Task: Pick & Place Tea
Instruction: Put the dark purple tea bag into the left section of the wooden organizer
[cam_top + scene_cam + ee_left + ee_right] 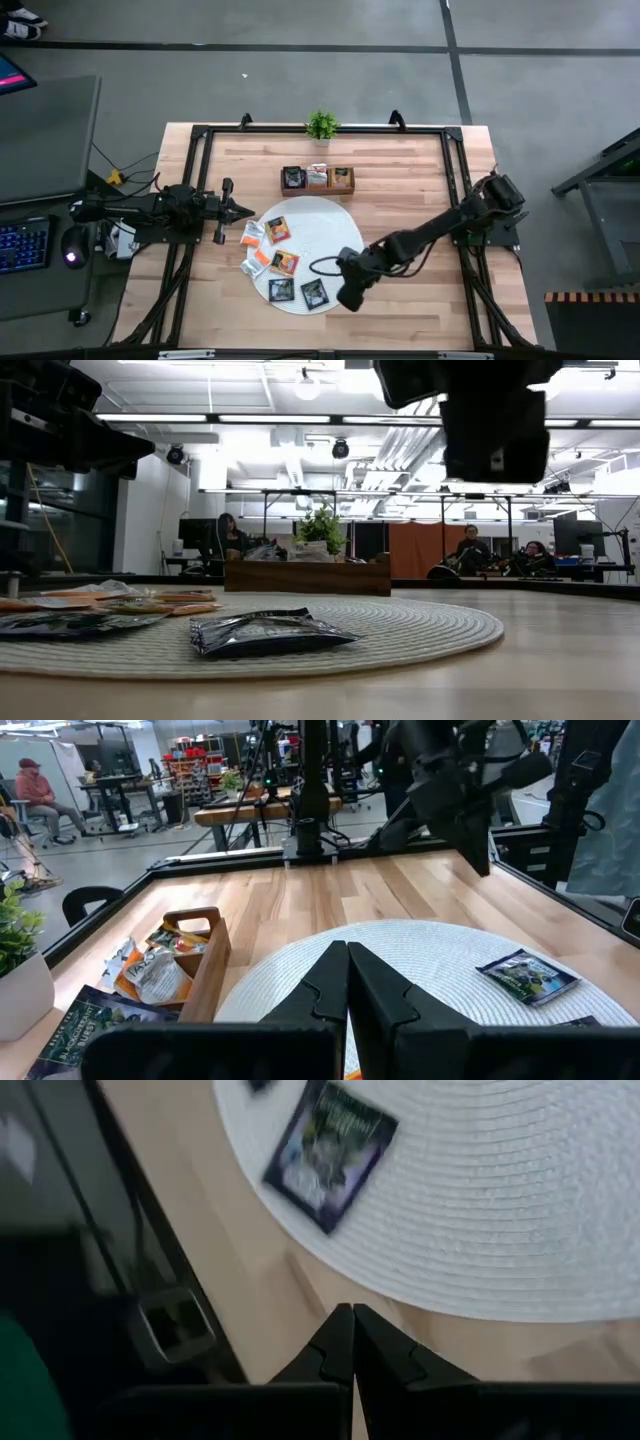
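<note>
Several small square tea sachets lie flat on the round white woven mat (322,238): black ones (315,293) (281,289) (277,229) and orange ones (284,262) (253,234). More sachets sit in the brown wooden tray (317,178). My right gripper (346,298) is shut and hangs above the mat's near right edge, just right of a black sachet (330,1155), with its tips (350,1320) over bare wood. My left gripper (243,210) is shut and hovers at the mat's left edge (347,955). The low view shows the black sachet (265,630) flat on the mat.
A small potted plant (321,125) stands at the far edge behind the tray. A black frame rail (455,190) runs around the table. Bare wood (410,300) lies right of the mat. People sit in the room beyond (470,550). A keyboard and mouse (70,245) sit left of the table.
</note>
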Controlling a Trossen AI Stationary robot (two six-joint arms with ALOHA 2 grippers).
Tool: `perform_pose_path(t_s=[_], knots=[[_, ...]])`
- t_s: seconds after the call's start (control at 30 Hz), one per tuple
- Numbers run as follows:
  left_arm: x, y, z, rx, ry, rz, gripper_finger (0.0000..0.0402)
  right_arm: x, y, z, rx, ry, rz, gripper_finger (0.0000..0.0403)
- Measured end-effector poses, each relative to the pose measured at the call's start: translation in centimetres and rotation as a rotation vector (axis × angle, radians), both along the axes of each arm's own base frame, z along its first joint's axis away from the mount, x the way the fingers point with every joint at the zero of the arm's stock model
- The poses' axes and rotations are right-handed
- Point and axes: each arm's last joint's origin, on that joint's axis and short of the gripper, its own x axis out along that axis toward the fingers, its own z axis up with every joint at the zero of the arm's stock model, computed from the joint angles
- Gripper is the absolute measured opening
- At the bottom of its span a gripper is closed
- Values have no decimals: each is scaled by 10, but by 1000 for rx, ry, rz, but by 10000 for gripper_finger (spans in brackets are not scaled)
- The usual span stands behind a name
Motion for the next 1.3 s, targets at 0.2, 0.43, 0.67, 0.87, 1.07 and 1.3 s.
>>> perform_pose_path(t_s=[0.2, 0.43, 0.67, 0.87, 1.07, 1.3], knots=[[0, 0, 0, 0, 0, 0, 1, 43, 13, 1, 128, 37, -139, 0], [0, 0, 0, 0, 0, 0, 1, 95, 20, -14, 131, 98, -261, 0], [0, 0, 0, 0, 0, 0, 1, 125, 24, -29, 178, 159, -232, 8], [0, 0, 0, 0, 0, 0, 1, 125, 19, -32, 160, 201, -249, 77], [0, 0, 0, 0, 0, 0, 1, 125, 11, -33, 155, 233, -283, 169], [0, 0, 0, 0, 0, 0, 1, 124, -4, -36, 144, 304, -337, 222]])
